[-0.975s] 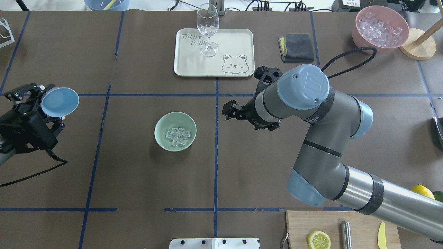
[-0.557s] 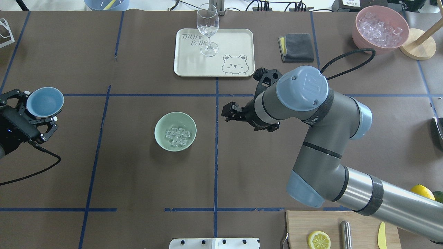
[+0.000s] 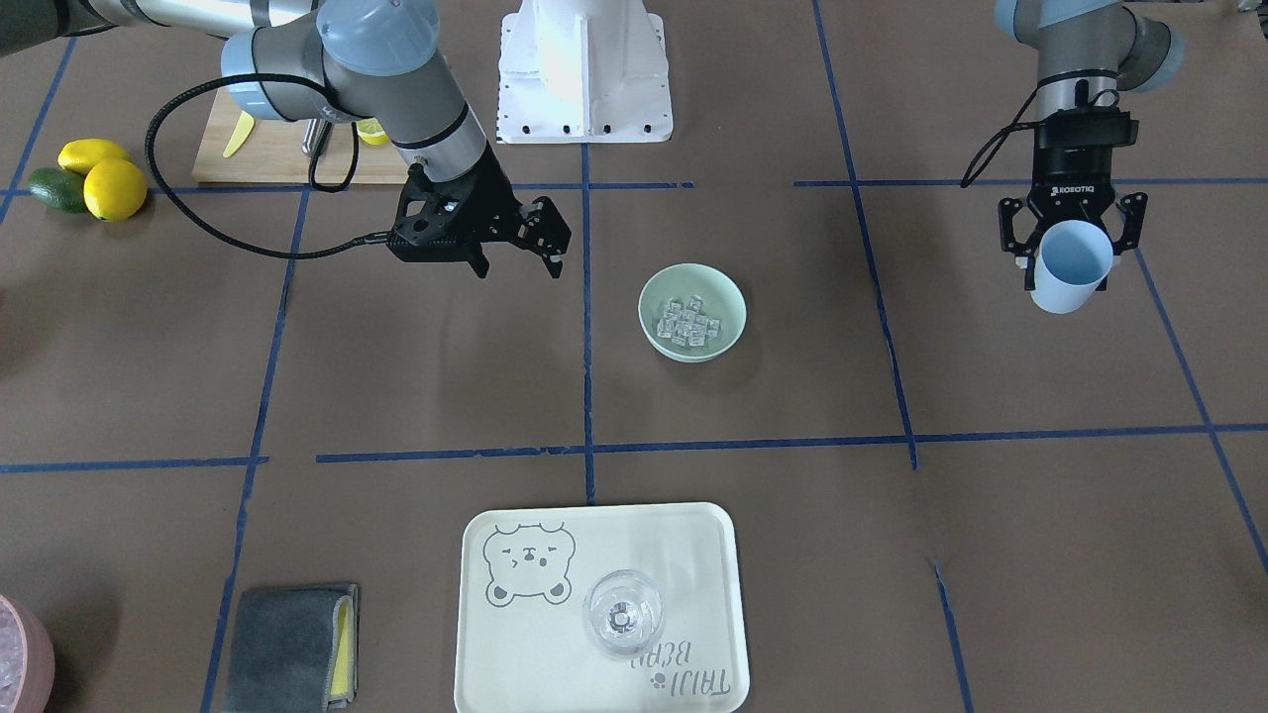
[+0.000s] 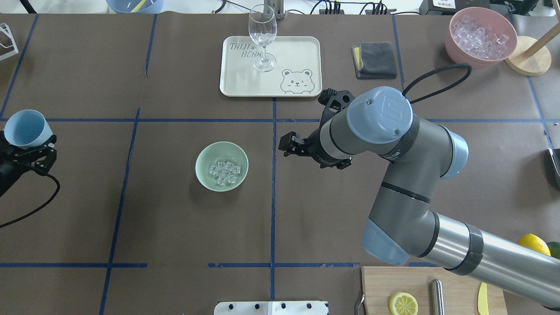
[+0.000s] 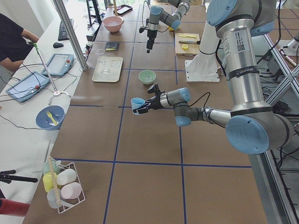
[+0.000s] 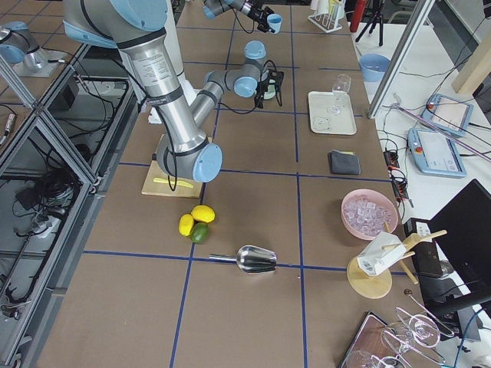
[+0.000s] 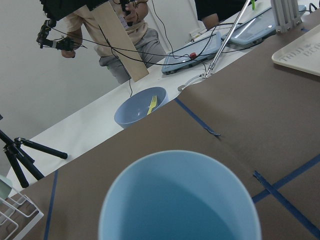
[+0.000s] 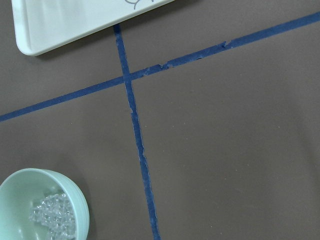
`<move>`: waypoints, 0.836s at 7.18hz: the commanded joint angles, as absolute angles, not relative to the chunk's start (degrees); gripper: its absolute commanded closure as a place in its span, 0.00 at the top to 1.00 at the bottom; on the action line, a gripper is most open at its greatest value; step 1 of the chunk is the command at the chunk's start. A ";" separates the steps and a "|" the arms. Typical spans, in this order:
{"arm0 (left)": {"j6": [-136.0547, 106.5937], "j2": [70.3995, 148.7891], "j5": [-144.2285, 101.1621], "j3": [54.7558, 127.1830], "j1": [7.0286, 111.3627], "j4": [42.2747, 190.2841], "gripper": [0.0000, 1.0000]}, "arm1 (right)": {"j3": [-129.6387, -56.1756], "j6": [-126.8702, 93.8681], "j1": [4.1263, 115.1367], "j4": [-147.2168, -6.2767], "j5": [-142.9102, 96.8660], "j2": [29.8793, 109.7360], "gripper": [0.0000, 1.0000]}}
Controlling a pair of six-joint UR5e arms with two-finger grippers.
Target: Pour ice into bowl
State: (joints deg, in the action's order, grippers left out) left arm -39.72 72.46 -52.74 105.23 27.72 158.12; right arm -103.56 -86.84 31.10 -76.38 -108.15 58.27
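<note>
1. Front-facing view: the ice (image 3: 690, 322) lies as a small heap of clear cubes inside the mint-green bowl (image 3: 649, 293), which stands near the middle of the tabletop (image 3: 991, 555). The left gripper (image 3: 1068, 259) hangs well apart from the bowl, its jaws clamped on the light blue cup (image 3: 1066, 289). The right gripper (image 3: 517, 263) hovers on the bowl's other side, jaws apart and holding nothing.
2. Overhead view: the bowl sits between the two arms. The right jaws are near it, just across a blue tape line (image 4: 273, 197), while the left jaws are far out at the tabletop's edge. The right arm is the nearer one, but the left arm has the cup.
3. Left side view: the cup is held roughly upright, mouth up, clear of the tabletop. The bowl lies beyond it, toward the middle.
4. Right side view: both grippers are small here, and I cannot make out the bowl.
5. Left wrist view: the camera looks into the cup's mouth, and no cube shows in the visible part of its inside.
6. Right wrist view: the bowl with its ice shows at the lower left corner and a tray (image 8: 75, 20) at the top. The pour looks done. What likely remains is setting the cup down, which calls for keeping its long axis vertical and lowering it straight to the tabletop.
</note>
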 commanded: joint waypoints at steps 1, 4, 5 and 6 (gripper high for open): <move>-48.65 73.65 -52.74 101.19 27.51 158.20 0.00 | -103.54 -86.84 30.85 -76.29 -107.84 58.18 1.00; -67.41 78.13 -52.47 92.91 25.32 158.99 0.00 | -99.87 -86.92 28.66 -76.38 -104.51 54.25 1.00; -67.41 79.00 -52.12 91.33 24.79 158.99 0.00 | -96.71 -88.66 28.30 -76.46 -104.15 51.18 1.00; -67.41 79.19 -50.73 90.88 24.70 158.91 0.00 | -93.72 -89.38 27.60 -76.46 -103.28 48.37 1.00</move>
